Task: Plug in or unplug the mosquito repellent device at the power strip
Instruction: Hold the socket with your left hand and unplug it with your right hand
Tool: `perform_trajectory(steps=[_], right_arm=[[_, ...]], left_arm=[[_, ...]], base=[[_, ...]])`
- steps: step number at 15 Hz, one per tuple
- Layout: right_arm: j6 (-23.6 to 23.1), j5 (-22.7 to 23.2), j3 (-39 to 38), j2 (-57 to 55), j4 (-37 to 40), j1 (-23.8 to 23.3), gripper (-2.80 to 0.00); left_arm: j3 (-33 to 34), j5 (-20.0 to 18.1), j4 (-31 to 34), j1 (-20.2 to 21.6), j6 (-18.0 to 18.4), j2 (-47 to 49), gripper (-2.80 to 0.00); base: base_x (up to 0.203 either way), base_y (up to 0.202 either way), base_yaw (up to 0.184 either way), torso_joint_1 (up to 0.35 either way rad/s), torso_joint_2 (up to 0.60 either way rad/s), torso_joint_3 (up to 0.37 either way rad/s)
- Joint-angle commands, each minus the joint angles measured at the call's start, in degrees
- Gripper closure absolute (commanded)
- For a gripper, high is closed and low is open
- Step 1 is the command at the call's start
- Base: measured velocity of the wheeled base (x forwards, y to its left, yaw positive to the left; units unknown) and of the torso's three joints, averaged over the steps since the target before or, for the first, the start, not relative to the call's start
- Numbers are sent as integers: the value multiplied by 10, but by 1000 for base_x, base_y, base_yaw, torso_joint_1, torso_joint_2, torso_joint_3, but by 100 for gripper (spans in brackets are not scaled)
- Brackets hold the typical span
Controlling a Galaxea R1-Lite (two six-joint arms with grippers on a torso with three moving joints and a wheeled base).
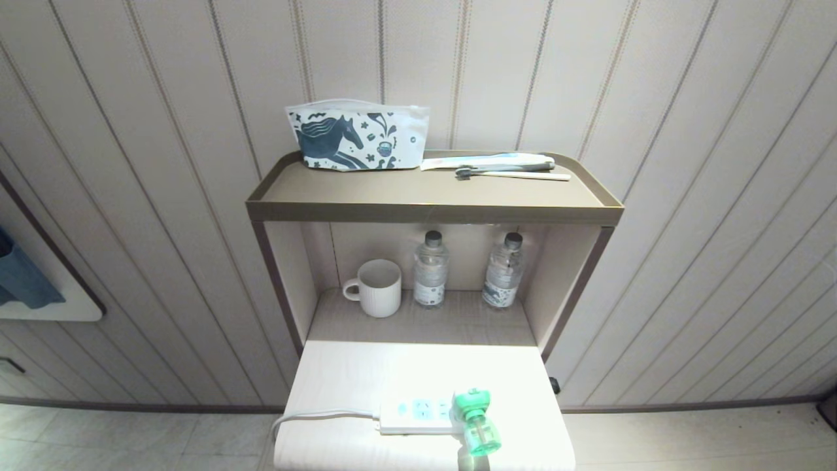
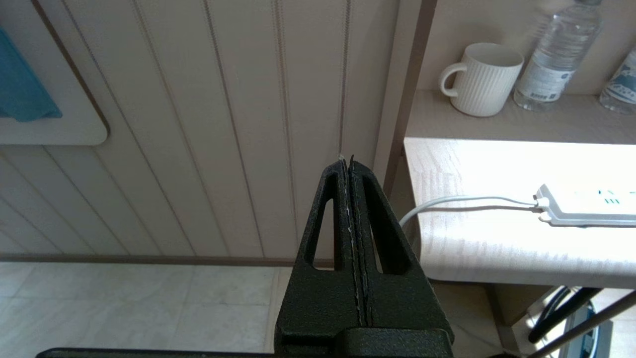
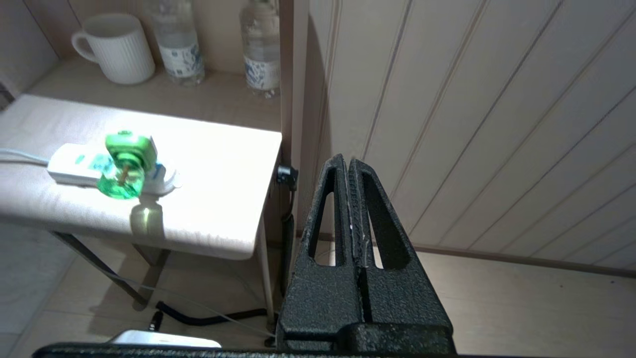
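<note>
The white power strip (image 1: 415, 415) (image 3: 74, 166) (image 2: 586, 209) lies on the bright low tabletop, its grey-white cord (image 1: 314, 417) (image 2: 467, 201) running off the left edge. The mosquito repellent device (image 1: 476, 418) (image 3: 124, 166), green head with a clear green bottle, sits plugged into the strip's right end. Neither arm shows in the head view. My right gripper (image 3: 348, 160) is shut and empty, off the table's right side and lower than its top, in front of the panelled wall. Shut and empty as well, my left gripper (image 2: 346, 160) hangs beside the table's left edge.
Behind the tabletop a shelf (image 1: 418, 320) holds a white ribbed mug (image 1: 378, 286) and two water bottles (image 1: 430, 268) (image 1: 503, 269). The upper tray (image 1: 431, 210) carries a horse-print pouch (image 1: 356, 137), a toothbrush and a tube. Cables (image 3: 208, 315) lie on the floor under the table.
</note>
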State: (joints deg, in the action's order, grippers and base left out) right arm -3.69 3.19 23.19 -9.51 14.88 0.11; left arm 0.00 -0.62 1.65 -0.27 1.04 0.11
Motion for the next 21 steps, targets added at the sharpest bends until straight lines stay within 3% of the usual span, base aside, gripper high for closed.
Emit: perform_trajectory(steps=[1,5,9,16,21], right_arm=[[4,1,41,-59,0,2,0],[34,2,155,-158,23,2,0],[74,3,293,-251,119,17,0],[83,29,471,-429,278,65,0],[123,31,587,-534,405,197,0]], left_arm=[[0,0,0,0,0,0,0],[0,0,0,0,0,0,0],[0,0,0,0,0,0,0],[0,0,0,0,0,0,0],[0,0,0,0,0,0,0]], base=[[0,0,0,0,0,0],[0,0,0,0,0,0],[0,0,0,0,0,0],[0,0,0,0,0,0],[0,0,0,0,0,0]])
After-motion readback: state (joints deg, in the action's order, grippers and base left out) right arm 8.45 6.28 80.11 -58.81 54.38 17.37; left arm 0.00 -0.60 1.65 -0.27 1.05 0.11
